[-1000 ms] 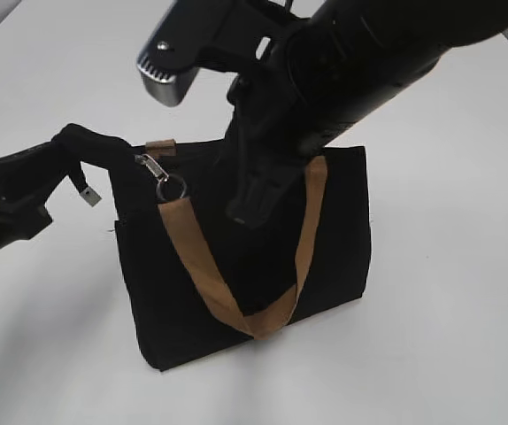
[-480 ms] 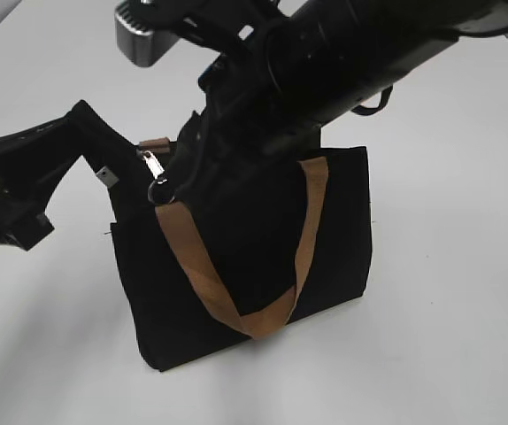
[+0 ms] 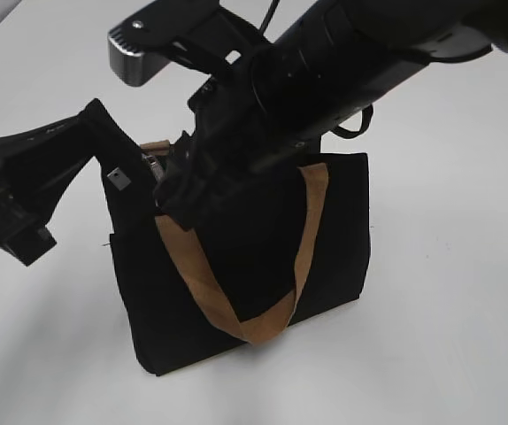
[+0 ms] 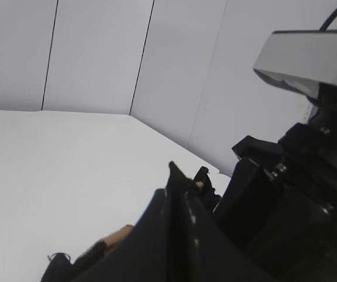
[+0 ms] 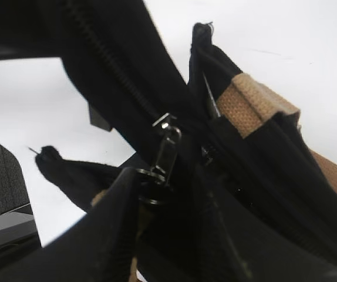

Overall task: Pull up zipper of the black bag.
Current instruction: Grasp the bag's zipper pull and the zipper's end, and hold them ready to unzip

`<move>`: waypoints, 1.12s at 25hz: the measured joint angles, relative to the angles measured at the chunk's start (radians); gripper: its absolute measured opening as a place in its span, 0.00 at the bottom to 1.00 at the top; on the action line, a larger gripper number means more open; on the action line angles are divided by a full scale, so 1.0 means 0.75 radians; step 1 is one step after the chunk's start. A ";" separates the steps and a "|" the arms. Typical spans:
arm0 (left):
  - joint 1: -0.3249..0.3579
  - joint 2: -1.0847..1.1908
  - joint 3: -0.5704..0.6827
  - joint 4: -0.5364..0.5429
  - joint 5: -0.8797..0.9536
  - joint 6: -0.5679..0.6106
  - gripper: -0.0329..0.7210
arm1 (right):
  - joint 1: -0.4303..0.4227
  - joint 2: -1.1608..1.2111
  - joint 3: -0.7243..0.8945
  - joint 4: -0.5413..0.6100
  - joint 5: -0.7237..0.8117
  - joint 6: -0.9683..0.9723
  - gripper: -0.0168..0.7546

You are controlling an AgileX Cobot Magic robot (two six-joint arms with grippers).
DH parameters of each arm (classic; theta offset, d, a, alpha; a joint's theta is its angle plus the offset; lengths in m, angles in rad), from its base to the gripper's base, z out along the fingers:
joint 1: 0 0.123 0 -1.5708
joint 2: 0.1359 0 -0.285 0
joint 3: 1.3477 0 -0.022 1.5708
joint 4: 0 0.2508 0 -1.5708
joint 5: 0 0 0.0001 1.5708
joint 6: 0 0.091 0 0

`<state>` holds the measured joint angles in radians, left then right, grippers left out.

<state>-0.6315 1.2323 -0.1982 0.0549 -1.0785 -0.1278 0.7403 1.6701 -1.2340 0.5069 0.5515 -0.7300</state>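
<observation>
Bag [image 3: 263, 266]: soft black fabric, light, slumps unless braced. Zipper [image 5: 167, 144]: small metal tab, best grip. Left gripper [image 3: 103, 146]: clamped on corner. Right gripper [image 5: 165, 182]: closure unclear.

The bag [image 3: 325, 239] stands on the table [image 3: 449, 336], right hand [image 3: 170, 190] seemingly at its top-left corner

Upright black bag [image 3: 325, 239], silver zipper [image 5: 166, 150] pull at its top corner.

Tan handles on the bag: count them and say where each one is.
2. One tan handle hangs in a loop down the black bag front in the exterior view. A second tan strap peeks above the top edge behind the right gripper; most is hidden.
</observation>
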 joint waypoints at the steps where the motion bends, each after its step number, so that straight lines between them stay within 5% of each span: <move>1: 0.000 0.000 0.000 0.000 0.000 -0.003 0.05 | 0.000 0.004 0.000 0.001 0.003 0.000 0.35; 14: 0.000 0.000 0.000 0.017 -0.018 -0.044 0.05 | 0.000 0.023 0.000 0.054 -0.018 0.005 0.46; 19: 0.000 0.000 0.000 0.050 -0.020 -0.049 0.05 | 0.000 0.031 0.000 0.026 -0.018 0.005 0.32; 24: 0.000 0.001 0.000 0.031 -0.010 -0.049 0.05 | 0.000 0.031 0.000 -0.035 -0.018 0.006 0.32; 28: 0.000 0.001 0.000 -0.119 0.054 -0.049 0.05 | 0.000 0.012 0.000 -0.111 -0.018 0.006 0.32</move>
<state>-0.6315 1.2332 -0.1982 -0.0345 -1.0382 -0.1643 0.7403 1.6789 -1.2340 0.4234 0.5380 -0.7257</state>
